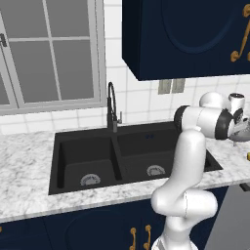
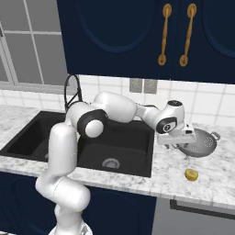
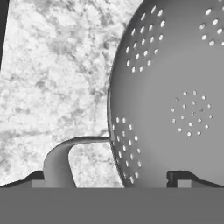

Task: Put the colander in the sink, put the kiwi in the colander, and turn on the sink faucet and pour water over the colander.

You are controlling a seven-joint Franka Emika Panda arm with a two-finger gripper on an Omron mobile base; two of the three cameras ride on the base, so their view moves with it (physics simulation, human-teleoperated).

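Note:
The colander [image 2: 202, 143] sits on the marble counter just right of the black sink [image 2: 137, 133], and it also shows at the right edge of the left base view [image 1: 241, 134]. My gripper [image 2: 177, 142] hangs over its left rim, open. In the hand view, the gripper [image 3: 110, 180] straddles the colander [image 3: 175, 87] rim, one fingertip outside by the loop handle [image 3: 60, 158] and the other inside the bowl. The kiwi [image 2: 191, 175] lies on the counter in front of the colander, apart from it. The faucet [image 1: 112, 105] stands behind the divider of the sink [image 1: 88, 151], with no water running.
Dark blue wall cabinets [image 2: 137, 36] hang low over the counter above my arm. A window [image 1: 49, 53] is behind the sink's left side. The counter's front edge [image 2: 183, 195] runs close below the kiwi. Outlets [image 2: 142, 85] are on the tiled wall.

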